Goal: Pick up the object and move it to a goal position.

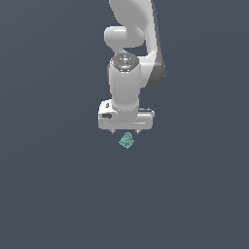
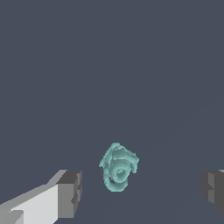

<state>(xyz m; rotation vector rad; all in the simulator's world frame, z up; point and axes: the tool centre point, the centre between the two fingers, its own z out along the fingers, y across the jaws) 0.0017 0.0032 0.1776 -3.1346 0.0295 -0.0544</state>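
Wrist view shows your end effector (image 2: 142,192) wide open and holding nothing. The little green object (image 2: 117,168) sits between its two fingers (image 2: 70,194), nearer one side. Go straight down, keep it in the middle, then squeeze slowly.

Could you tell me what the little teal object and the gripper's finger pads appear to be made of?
Object: flat, matte teal with lumpy, ridged swirls and no gloss. It could be rubber, clay or plastic, and the render leaves that open.

Fingers: dark grey matte pads with faceted, stepped faces, possibly rubber, on smooth white bodies that look like painted metal or hard plastic. The gripper housing has the same smooth white finish.
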